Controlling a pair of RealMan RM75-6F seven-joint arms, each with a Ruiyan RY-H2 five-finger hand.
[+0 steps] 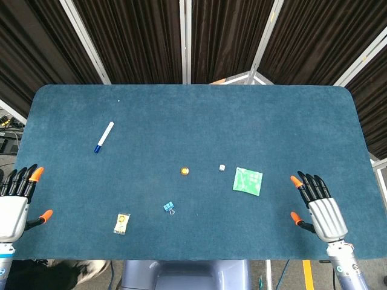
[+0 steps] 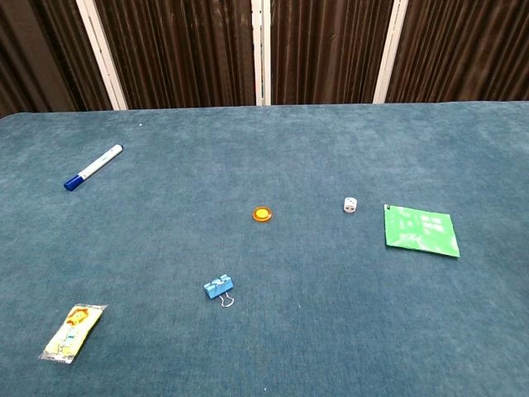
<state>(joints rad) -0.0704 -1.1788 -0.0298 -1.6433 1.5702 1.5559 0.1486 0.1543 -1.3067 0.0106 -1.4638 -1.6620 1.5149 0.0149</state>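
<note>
Fingers spread, empty, on left hand and right hand, head view only, none in chest view

Bright even overhead light, soft faint shadows, no glare, both views sharp, dark curtains behind
</note>
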